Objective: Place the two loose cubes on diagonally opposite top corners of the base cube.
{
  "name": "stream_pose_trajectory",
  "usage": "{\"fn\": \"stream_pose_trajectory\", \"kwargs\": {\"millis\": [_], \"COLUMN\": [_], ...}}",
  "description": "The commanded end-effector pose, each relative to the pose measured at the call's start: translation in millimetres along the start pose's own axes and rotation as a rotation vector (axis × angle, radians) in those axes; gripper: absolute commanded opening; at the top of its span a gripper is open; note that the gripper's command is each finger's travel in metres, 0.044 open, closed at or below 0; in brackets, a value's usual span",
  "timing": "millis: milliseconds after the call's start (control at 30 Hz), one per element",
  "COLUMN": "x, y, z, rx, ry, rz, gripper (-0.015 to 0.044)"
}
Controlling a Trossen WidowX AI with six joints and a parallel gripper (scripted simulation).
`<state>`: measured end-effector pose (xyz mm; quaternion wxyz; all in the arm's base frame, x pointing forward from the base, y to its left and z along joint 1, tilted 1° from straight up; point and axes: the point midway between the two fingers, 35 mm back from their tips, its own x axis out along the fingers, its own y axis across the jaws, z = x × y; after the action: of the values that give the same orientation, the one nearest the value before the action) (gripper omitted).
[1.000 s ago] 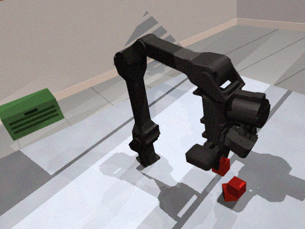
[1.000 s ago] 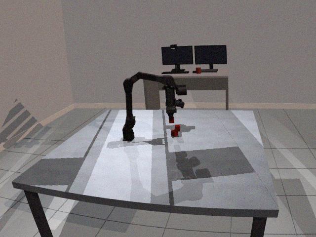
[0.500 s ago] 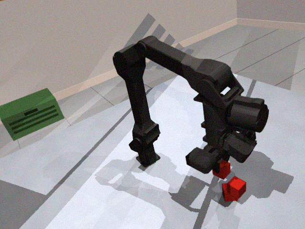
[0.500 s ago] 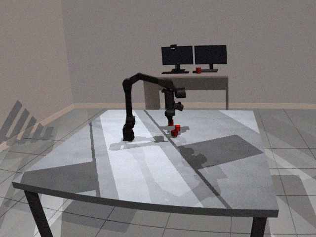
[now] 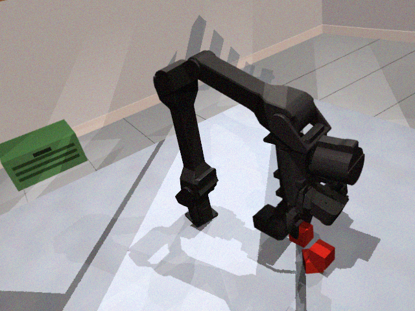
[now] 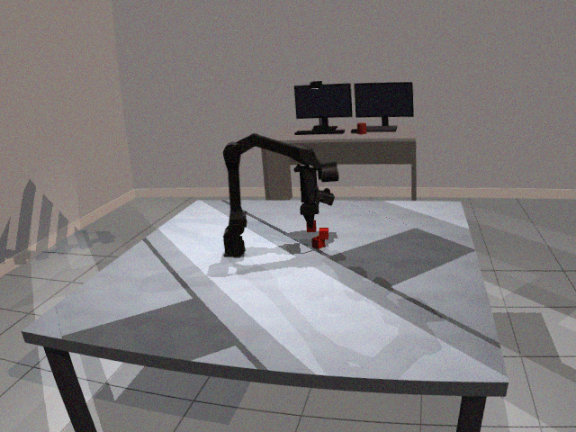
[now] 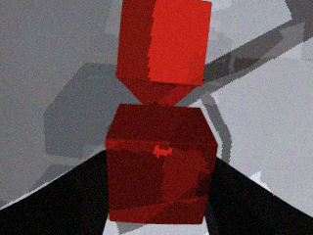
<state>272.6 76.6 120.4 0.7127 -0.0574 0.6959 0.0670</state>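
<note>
My gripper (image 5: 299,230) (image 6: 310,223) (image 7: 158,164) is shut on a red loose cube (image 5: 304,238) (image 6: 311,228) (image 7: 142,171), with one finger on each side of it in the wrist view. The other loose cube (image 5: 324,253) (image 6: 323,232) (image 7: 178,44) rests on the base cube (image 5: 313,266) (image 6: 318,242) (image 7: 156,93), offset toward one corner. The held cube is off the table, beside the resting cube. A narrow gap shows between them in the top and exterior views. Most of the base cube is hidden in the wrist view. Whether the held cube touches the base cube cannot be told.
The table (image 6: 297,380) carries the arm's base (image 5: 200,214) (image 6: 234,246), left of the cubes. Broad shadows cross the table top. A green box (image 5: 43,153) stands far off at the left. A desk (image 6: 348,150) with two monitors and a red mug (image 6: 362,128) stands beyond the table.
</note>
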Motion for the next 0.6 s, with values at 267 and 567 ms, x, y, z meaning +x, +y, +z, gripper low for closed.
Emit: {"fn": "stream_pose_trajectory", "kwargs": {"millis": [267, 567], "x": [21, 27], "y": [0, 0], "z": [1, 1], "rx": [0.002, 0.001], "ry": [-0.001, -0.001], "rz": [0.000, 0.000], "gripper": [0.0105, 0.0105]}}
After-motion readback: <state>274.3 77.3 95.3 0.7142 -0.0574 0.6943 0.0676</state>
